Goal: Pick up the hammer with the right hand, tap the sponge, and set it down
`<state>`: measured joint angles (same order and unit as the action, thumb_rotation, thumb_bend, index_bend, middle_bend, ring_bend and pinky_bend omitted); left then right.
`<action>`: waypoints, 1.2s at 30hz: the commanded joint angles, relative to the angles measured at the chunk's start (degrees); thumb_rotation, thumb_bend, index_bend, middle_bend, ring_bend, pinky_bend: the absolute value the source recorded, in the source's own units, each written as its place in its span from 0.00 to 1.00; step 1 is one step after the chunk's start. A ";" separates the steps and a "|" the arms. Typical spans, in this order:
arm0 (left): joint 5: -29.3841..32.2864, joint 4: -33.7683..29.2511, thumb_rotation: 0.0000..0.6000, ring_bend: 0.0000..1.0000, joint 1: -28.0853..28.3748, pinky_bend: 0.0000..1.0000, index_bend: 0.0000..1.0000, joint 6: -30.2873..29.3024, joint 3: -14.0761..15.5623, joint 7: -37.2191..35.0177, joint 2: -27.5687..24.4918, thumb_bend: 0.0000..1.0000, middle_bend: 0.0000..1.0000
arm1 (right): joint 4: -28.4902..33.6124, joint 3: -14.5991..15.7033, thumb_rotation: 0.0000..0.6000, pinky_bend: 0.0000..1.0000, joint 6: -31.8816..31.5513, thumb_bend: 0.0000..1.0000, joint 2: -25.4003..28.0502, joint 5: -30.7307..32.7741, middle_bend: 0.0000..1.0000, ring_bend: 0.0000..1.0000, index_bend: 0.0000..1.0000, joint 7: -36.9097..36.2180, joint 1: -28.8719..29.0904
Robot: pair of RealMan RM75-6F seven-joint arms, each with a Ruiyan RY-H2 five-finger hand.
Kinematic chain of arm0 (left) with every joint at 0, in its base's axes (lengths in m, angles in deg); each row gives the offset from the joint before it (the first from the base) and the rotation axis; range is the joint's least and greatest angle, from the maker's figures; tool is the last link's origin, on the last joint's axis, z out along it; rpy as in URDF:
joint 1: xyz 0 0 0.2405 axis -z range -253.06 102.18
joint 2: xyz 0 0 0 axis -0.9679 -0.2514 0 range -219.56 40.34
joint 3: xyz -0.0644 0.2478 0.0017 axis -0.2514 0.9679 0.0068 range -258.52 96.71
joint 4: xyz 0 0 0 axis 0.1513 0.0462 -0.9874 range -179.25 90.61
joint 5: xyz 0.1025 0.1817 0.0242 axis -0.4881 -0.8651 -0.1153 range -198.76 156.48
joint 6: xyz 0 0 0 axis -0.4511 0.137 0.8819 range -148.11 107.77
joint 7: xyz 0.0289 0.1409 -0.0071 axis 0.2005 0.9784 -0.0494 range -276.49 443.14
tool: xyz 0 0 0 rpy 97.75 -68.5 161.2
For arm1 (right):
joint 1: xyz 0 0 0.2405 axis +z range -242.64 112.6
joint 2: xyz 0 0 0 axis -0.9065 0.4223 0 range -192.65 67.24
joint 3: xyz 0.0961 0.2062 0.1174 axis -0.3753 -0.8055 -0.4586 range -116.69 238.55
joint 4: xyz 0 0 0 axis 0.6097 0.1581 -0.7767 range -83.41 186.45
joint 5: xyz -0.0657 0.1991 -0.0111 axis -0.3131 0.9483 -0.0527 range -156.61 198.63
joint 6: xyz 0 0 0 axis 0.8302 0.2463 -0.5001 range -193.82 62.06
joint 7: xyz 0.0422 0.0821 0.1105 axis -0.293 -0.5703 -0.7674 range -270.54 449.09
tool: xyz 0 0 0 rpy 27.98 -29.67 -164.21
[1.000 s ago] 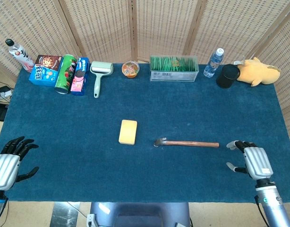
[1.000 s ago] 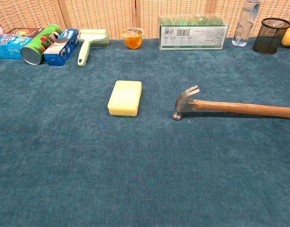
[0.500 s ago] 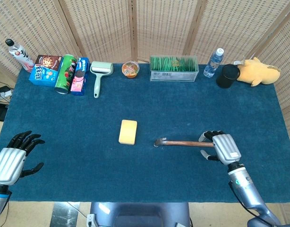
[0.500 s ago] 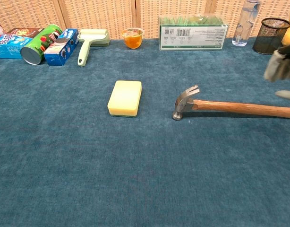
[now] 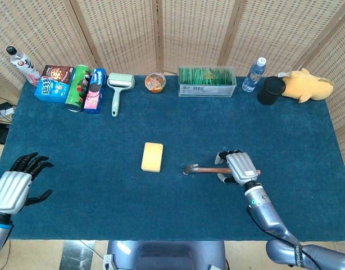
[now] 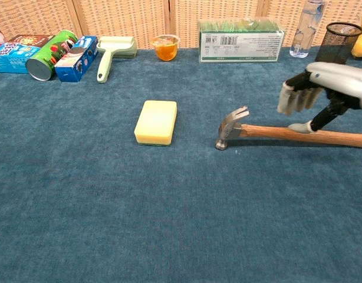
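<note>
A hammer (image 5: 209, 169) (image 6: 269, 132) with a wooden handle and steel head lies flat on the blue table, head pointing left. The yellow sponge (image 5: 152, 157) (image 6: 156, 121) sits a short way to its left. My right hand (image 5: 237, 167) (image 6: 322, 91) hovers over the middle of the handle, fingers spread above it and thumb low beside the wood, holding nothing. My left hand (image 5: 15, 187) stays at the table's near left corner, fingers apart and holding nothing; the chest view does not show it.
Along the back edge stand snack boxes (image 5: 53, 83), a green can (image 5: 78, 88), a lint roller (image 5: 117, 90), an orange cup (image 5: 155, 82), a clear box of green sticks (image 5: 207, 82), a water bottle (image 5: 253, 75), a black mesh holder (image 5: 269, 90) and a yellow plush toy (image 5: 307, 84).
My right hand has travelled left from the table's right side to above the hammer handle. The hammer and sponge have not moved. The left hand shifted only slightly.
</note>
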<state>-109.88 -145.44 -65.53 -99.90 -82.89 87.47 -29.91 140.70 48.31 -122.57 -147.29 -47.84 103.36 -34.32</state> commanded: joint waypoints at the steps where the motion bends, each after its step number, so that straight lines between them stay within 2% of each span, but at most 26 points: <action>1: 0.43 0.72 1.00 0.11 0.23 0.11 0.29 0.31 -0.15 -0.72 0.10 0.23 0.21 | -1.44 -0.15 1.00 0.34 0.93 0.33 -2.01 2.12 0.44 0.40 0.44 2.52 1.51; 11: 1.22 3.65 1.00 0.11 0.19 0.11 0.29 0.32 -0.14 -4.13 0.41 0.23 0.21 | -4.34 0.47 1.00 0.34 1.91 0.33 -6.00 7.06 0.45 0.41 0.45 6.75 3.79; 14: 1.38 4.39 1.00 0.11 -0.01 0.11 0.29 0.05 -0.09 -5.08 0.33 0.24 0.21 | -5.38 0.42 1.00 0.36 2.39 0.33 -7.02 8.41 0.47 0.44 0.48 7.01 4.36; 16: 1.47 4.85 1.00 0.11 -0.19 0.11 0.29 -0.20 -0.05 -5.80 0.30 0.23 0.21 | -6.24 0.33 1.00 0.40 2.72 0.33 -7.91 9.00 0.51 0.50 0.52 7.04 4.90; 19: 1.48 5.47 1.00 0.11 -0.63 0.11 0.29 -0.82 0.09 -6.68 0.16 0.23 0.21 | -8.10 -0.21 1.00 0.51 3.37 0.33 -9.36 9.99 0.64 0.63 0.63 7.00 5.98; 22: 1.73 5.94 1.00 0.11 -1.13 0.11 0.29 -1.41 0.18 -7.32 -0.06 0.24 0.21 | -9.87 -0.78 1.00 0.67 3.80 0.31 -10.51 10.59 0.78 0.79 0.73 6.56 6.80; 24: 1.95 6.36 1.00 0.11 -1.61 0.11 0.29 -1.98 0.24 -7.96 -0.28 0.23 0.21 | -11.38 -1.40 1.00 0.82 3.59 0.29 -11.50 10.59 0.88 0.91 0.79 5.58 7.26; 26: 2.12 6.79 1.00 0.11 -2.01 0.11 0.29 -2.39 0.33 -8.52 -0.46 0.24 0.21 | -12.61 -2.03 1.00 0.92 3.32 0.28 -12.18 10.01 0.94 0.98 0.83 3.81 7.54; 29: 2.42 7.48 1.00 0.11 -2.56 0.11 0.29 -2.91 0.41 -9.44 -0.66 0.23 0.21 | -13.84 -3.06 1.00 0.99 3.32 0.27 -12.48 9.14 1.00 1.00 0.87 0.28 7.73; 36: 2.45 8.69 1.00 0.11 -3.13 0.11 0.29 -3.39 0.57 -11.05 -0.63 0.23 0.21 | -9.23 -7.12 1.00 1.00 5.24 0.26 -9.62 10.41 1.00 1.00 0.88 -10.16 7.06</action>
<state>-107.41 -136.81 -68.62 -103.25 -82.34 76.51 -30.56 129.29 42.87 -118.40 -158.34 -38.12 96.03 -27.01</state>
